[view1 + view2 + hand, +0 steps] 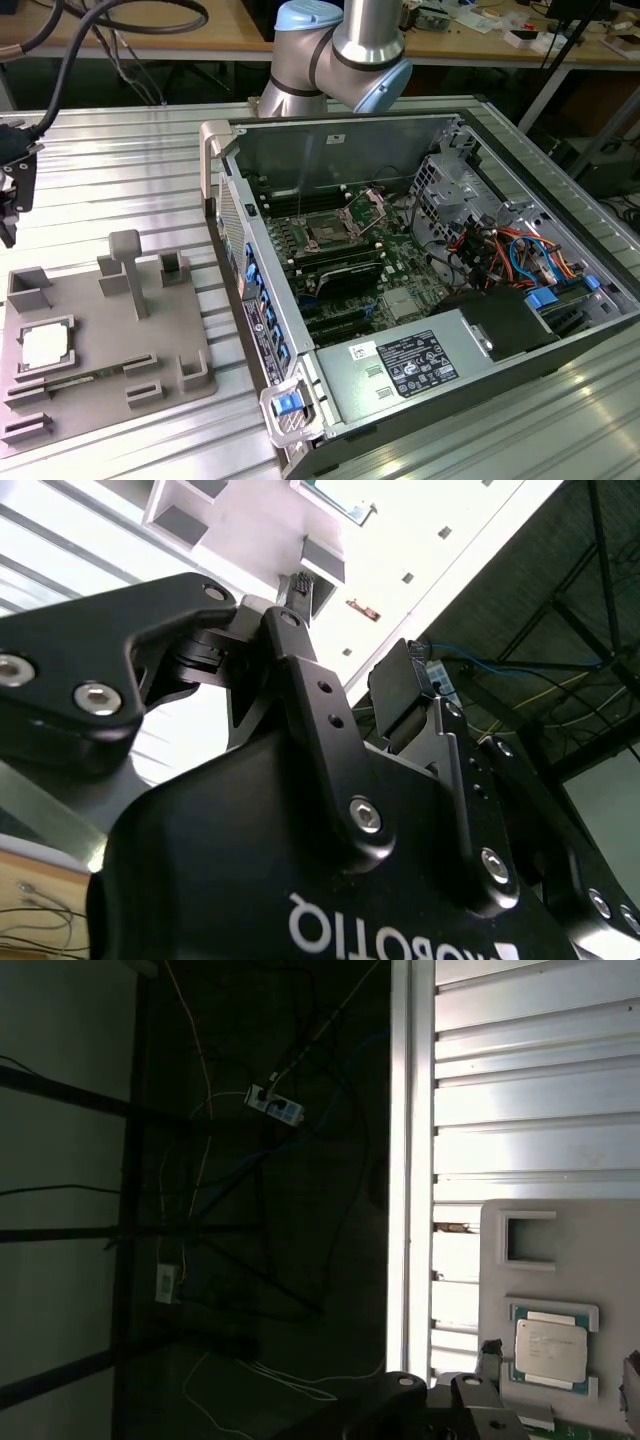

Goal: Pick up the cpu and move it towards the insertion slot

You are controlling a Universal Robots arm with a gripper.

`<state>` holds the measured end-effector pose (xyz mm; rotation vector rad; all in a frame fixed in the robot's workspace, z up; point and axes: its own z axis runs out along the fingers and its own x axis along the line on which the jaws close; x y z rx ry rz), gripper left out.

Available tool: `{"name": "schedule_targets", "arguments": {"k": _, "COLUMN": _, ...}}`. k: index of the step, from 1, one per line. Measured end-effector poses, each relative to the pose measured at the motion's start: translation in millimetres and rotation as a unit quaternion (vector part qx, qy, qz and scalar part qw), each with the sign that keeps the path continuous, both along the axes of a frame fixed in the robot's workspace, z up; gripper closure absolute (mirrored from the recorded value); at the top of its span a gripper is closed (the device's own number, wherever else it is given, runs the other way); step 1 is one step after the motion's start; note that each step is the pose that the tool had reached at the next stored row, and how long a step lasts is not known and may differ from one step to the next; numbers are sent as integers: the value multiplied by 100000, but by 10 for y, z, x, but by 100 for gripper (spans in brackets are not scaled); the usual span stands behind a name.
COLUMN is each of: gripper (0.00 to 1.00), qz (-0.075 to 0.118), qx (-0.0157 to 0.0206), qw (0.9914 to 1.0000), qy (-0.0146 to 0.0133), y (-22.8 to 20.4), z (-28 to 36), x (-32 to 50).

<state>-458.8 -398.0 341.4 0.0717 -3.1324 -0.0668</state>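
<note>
cpu: seated in grey tray, exterior view; insertion slot at its 2 o'clock, well apart; gripper: jaws part open, empty, second wrist view.

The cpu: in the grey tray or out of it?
In: the cpu lies flat in its recess on the grey tray, with the gripper apart from it.

Silvery metal cpu, matt grey plastic tray
</note>
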Motion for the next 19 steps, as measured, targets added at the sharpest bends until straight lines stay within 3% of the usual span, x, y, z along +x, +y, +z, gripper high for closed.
{"name": "schedule_targets", "arguments": {"k": 4, "gripper": 49, "qz": 13, "qx": 27, "qw": 100000, "qy": 15, "y": -11, "z": -45, "x": 1}}
{"name": "schedule_targets", "arguments": {"k": 13, "gripper": 49, "qz": 8, "qx": 100, "qw": 100000, "qy": 161, "y": -161, "z": -161, "x": 0}}
{"name": "schedule_targets", "arguments": {"k": 15, "gripper": 49, "qz": 296, "qx": 164, "qw": 99999, "qy": 180, "y": -223, "z": -198, "x": 0}}
{"name": "schedule_targets", "arguments": {"k": 19, "gripper": 49, "qz": 2075, "qx": 161, "qw": 99978, "qy": 190, "y": -237, "z": -228, "x": 0}}
